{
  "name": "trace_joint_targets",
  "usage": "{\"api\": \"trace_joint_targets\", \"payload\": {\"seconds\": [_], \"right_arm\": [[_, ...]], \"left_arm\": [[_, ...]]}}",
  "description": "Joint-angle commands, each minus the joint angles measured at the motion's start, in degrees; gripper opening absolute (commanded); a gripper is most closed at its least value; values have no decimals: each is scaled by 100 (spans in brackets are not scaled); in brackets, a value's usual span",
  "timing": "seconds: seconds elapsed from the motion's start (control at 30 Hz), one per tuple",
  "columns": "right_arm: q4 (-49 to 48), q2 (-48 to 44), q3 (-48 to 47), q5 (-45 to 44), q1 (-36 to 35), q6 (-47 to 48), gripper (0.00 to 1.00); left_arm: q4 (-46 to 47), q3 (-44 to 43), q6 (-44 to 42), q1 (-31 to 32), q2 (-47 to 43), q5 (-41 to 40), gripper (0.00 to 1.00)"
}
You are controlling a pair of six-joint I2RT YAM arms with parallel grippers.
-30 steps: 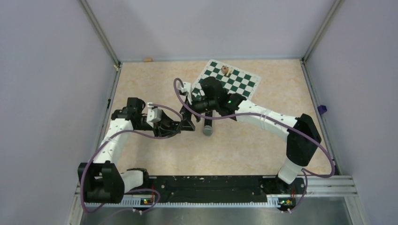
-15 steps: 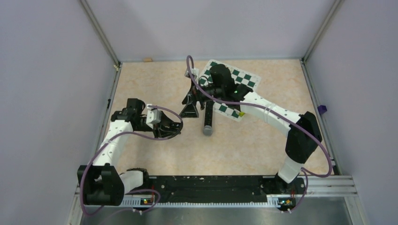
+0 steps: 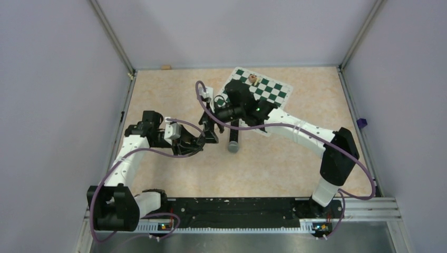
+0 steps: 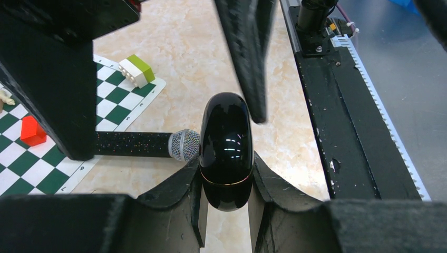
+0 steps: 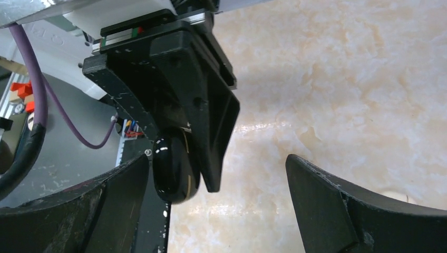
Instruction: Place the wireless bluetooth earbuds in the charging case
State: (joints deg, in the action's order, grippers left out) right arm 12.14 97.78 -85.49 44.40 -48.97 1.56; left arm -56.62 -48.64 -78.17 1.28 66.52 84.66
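The charging case (image 4: 226,137) is a glossy black oval with a thin gold seam, closed, and held above the table. My left gripper (image 4: 226,164) is shut on its lower half. From above, the left gripper (image 3: 204,138) sits left of centre and hides the case. My right gripper (image 5: 216,163) is open wide. It faces the left gripper's tip, with the case (image 5: 171,174) just inside its left finger and untouched. One right finger (image 4: 248,52) hangs over the case. From above, the right gripper (image 3: 210,126) almost meets the left. I cannot pick out the earbuds in any view.
A black glittery microphone (image 3: 233,138) lies just right of the grippers, head towards me. Behind it is a green-and-white chessboard mat (image 3: 269,92) with a yellow-green block (image 4: 136,71), a red piece (image 4: 32,130) and a small tan thing (image 3: 253,79). The black base rail (image 4: 342,132) lies near.
Half a second ago the right gripper stood higher and further back, over the board. It has come back down beside the left gripper. The left gripper still grips the case.
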Motion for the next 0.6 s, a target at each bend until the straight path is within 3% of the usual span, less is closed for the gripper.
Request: {"api": "trace_joint_targets", "payload": {"seconds": [0.0, 0.33, 0.57], "right_arm": [[-1, -46, -6, -460, -139, 337, 99], [25, -44, -50, -870, -126, 368, 99], [-17, -70, -255, -572, 126, 74, 99]], "left_arm": [[19, 23, -117, 15, -56, 295, 0], [19, 50, -128, 15, -111, 315, 0], [19, 64, -145, 15, -120, 321, 0]]}}
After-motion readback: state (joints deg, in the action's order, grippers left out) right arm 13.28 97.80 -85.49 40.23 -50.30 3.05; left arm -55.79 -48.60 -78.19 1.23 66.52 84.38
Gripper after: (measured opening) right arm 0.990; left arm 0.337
